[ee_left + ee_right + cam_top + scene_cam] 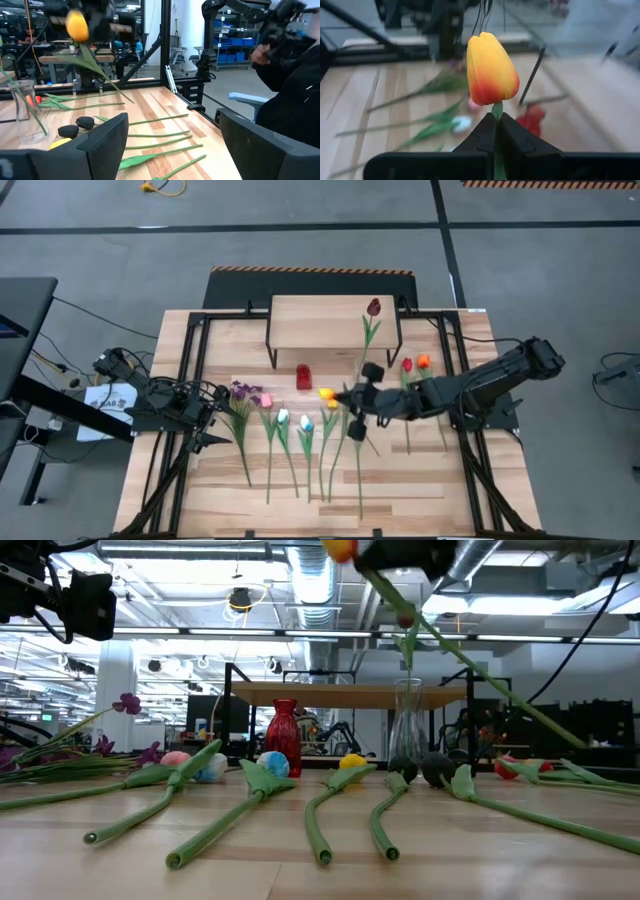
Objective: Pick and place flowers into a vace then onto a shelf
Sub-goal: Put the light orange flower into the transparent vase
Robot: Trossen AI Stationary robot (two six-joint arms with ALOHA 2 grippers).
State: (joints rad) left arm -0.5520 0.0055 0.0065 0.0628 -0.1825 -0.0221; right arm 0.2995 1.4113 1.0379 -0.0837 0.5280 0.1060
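The right gripper (496, 131), clamped just under the yellow-orange tulip's (491, 67) head above the table (420, 480), carries a light, floppy stem that likely sways.

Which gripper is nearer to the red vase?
Right. The right gripper, shut on the yellow-orange tulip, is just beside the red vase; the left gripper waits farther away.

No lettering, label, brand or number can be read anywhere. A white sheet (107, 398) lying left of the tabletop (420, 490) carries dark marks (too small to make out), and the striped tape (310, 270) on the floor at the far edge bears no words.
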